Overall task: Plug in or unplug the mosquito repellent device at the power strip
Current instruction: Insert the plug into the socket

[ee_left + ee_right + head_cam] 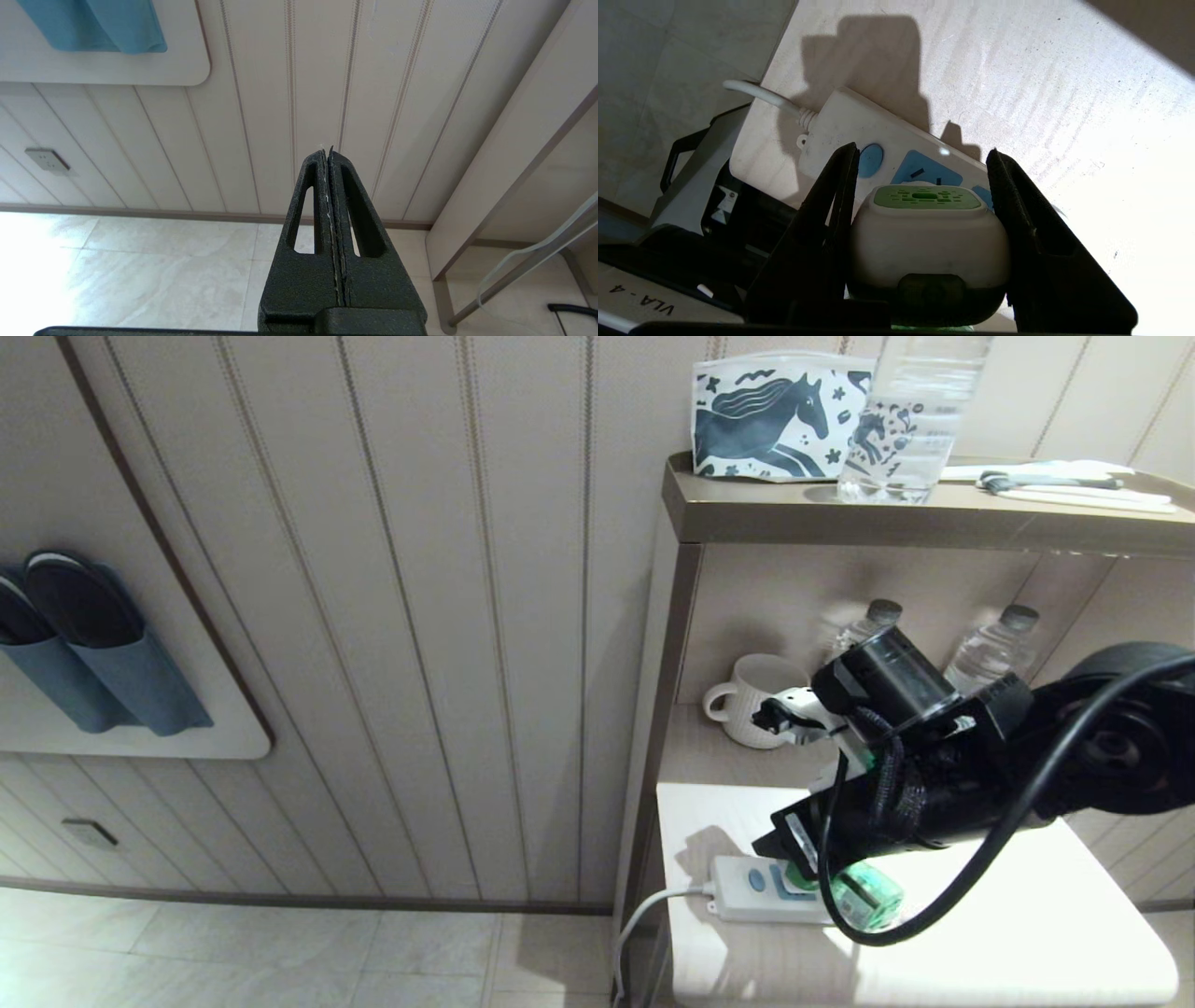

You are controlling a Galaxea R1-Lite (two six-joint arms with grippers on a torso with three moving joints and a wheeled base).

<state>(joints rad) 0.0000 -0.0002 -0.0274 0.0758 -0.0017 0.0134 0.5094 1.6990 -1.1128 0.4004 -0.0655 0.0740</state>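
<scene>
So we've got the mosquito repellent device sitting between our right gripper fingers, which flank it closely; hard to say they're squeezing yet. It sits over the power strip, near the blue-button end, bottle pointing off toward the table's open side. The strip hugs the table's left edge, cord dangling off. Left gripper is parked by the wall, pinched closed.
</scene>
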